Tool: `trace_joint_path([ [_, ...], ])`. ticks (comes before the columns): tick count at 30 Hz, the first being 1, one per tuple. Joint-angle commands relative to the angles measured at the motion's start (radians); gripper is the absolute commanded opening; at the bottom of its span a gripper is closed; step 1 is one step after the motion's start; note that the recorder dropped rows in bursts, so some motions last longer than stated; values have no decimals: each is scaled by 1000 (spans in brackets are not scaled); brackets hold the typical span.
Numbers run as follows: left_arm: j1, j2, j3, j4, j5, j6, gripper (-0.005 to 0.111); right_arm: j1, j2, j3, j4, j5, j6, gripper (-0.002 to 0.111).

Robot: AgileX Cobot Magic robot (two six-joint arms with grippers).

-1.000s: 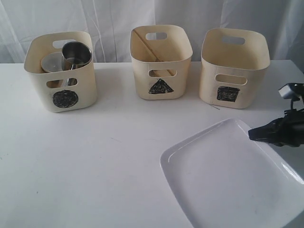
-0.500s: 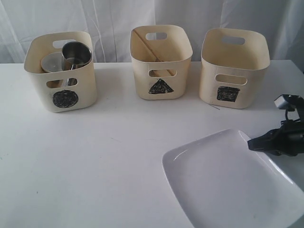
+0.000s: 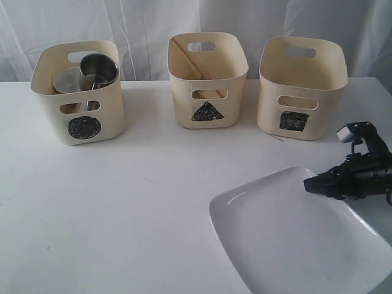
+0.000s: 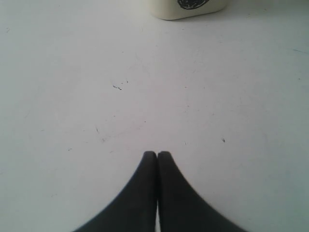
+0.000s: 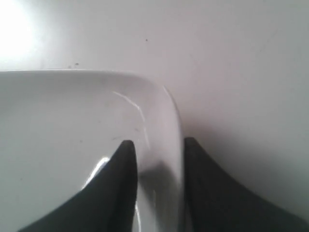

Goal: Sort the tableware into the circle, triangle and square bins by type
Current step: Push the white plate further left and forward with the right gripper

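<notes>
bins: three, behind the plate [image 3: 288,239]
mugs: two, in circle bin [image 3: 78,92]
right hand [image 5: 159,152]: grasping plate rim
left hand [image 4: 157,155]: clenched, empty

White plate [image 3: 288,239], white table [image 3: 122,202]; 3 cream bins [image 3: 208,79], black shape marks; black fingers [image 5: 126,159].

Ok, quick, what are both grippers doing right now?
Left gripper: shut, holding nothing.
Right gripper: jaws straddling the white plate rim, gripping it.

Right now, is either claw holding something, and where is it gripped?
The right gripper straddles the white plate at its rim; firm clamping cannot be told. The left gripper is shut, holding nothing.
</notes>
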Motion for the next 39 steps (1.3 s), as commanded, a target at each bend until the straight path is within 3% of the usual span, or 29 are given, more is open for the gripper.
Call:
trace_joint_path([
  [1, 3, -4, 6, -9, 7, -6, 0, 32, 47, 12, -98, -164, 58, 3],
  [7, 3, -4, 6, -9, 7, -6, 0, 33, 4, 12, -140, -123, 267, 0],
  [12, 3, -4, 6, -9, 7, -6, 0, 33, -113, 2, -140, 128, 201, 0],
  [15, 3, -4, 6, -9, 7, -6, 0, 33, -175, -9, -140, 189, 201, 0],
  [36, 3, -4, 6, -9, 7, -6, 0, 33, -328, -17, -103, 118, 246, 0],
  [39, 3, -4, 6, -9, 7, -6, 0, 33, -322, -15, -143, 32, 245, 0],
])
